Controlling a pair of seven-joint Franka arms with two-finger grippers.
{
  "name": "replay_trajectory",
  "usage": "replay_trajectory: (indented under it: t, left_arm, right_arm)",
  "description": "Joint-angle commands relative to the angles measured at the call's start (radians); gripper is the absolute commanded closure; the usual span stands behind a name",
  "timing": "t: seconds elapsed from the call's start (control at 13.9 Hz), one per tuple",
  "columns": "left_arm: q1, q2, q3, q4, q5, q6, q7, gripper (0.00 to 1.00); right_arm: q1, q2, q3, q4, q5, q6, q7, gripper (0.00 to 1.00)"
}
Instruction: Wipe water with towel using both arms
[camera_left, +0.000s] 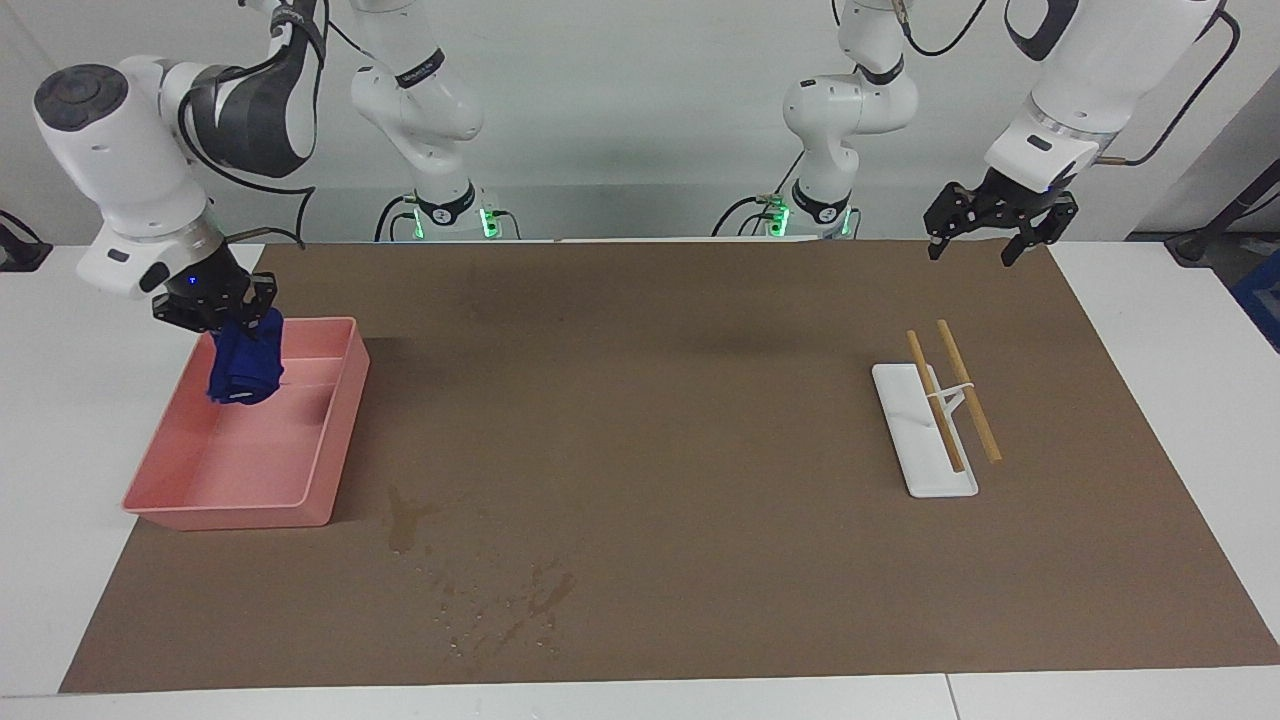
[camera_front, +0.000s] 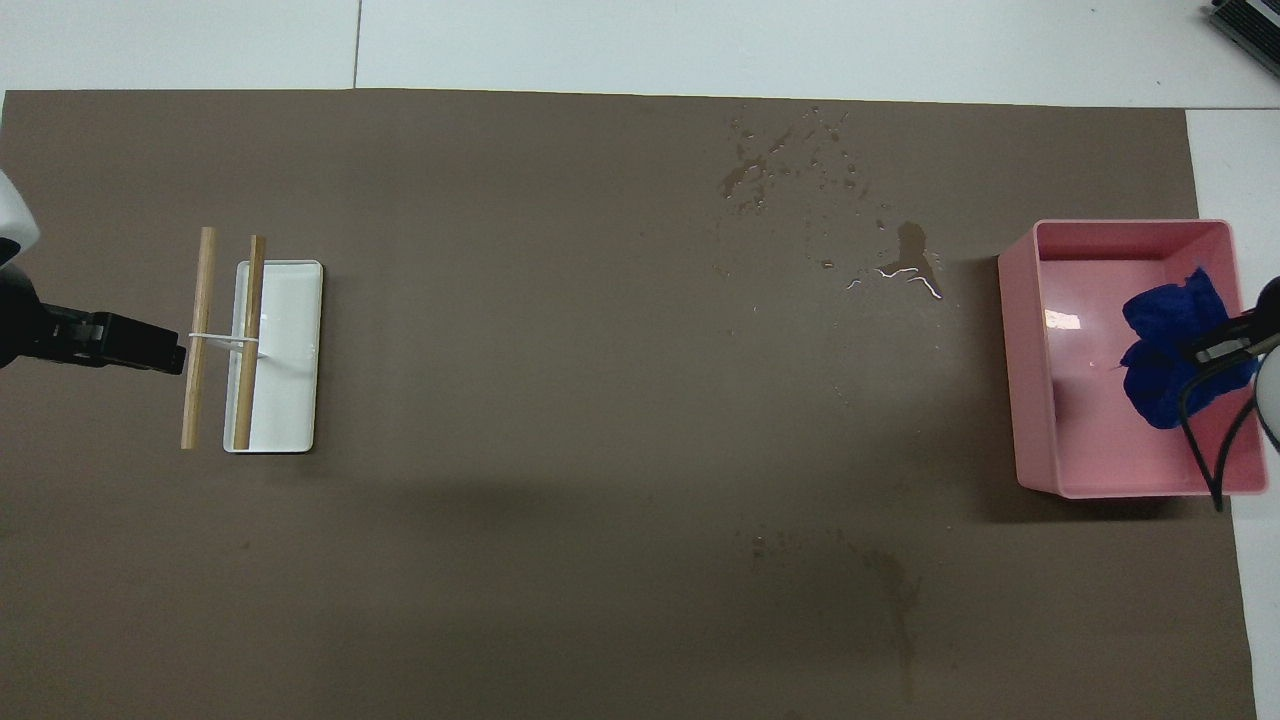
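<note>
From my facing camera, the right end effector (camera_left: 232, 322) is clamped on the crumpled blue cloth towel (camera_left: 246, 367), dangling over the shallow pink plastic tray (camera_left: 330, 440). The left end effector (camera_left: 985, 245) hangs spread open, holding nothing. Overhead, the water (camera_front: 800, 185), dark blotches and shiny droplets, sits on the brown mat surface (camera_front: 560, 420) just beside that tray, slightly farther from the robots.

The water (camera_left: 480, 585) is lying as dark blotches and shiny droplets on the brown mat, beside the pink bin (camera_left: 340, 440); the blue towel (camera_left: 245, 365) is hanging bunched over that bin.
</note>
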Motion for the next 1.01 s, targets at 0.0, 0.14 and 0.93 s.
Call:
replay_trajectory:
  t: [0.0, 0.14, 0.93]
  left_arm:
    - [0.010, -0.012, -0.004, -0.006, 0.000, -0.011, 0.010, 0.00]
    - [0.010, -0.012, -0.004, -0.005, -0.001, -0.011, 0.010, 0.00]
    - [0.010, -0.012, -0.004, -0.006, -0.001, -0.011, 0.010, 0.00]
  right_arm:
    - [-0.017, -0.007, 0.015, -0.012, -0.018, 0.021, -0.019, 0.98]
    - [-0.019, -0.005, 0.015, -0.006, -0.009, 0.024, -0.015, 0.00]
    - [0.078, -0.015, 0.052, 0.265, 0.023, -0.254, 0.131, 0.00]
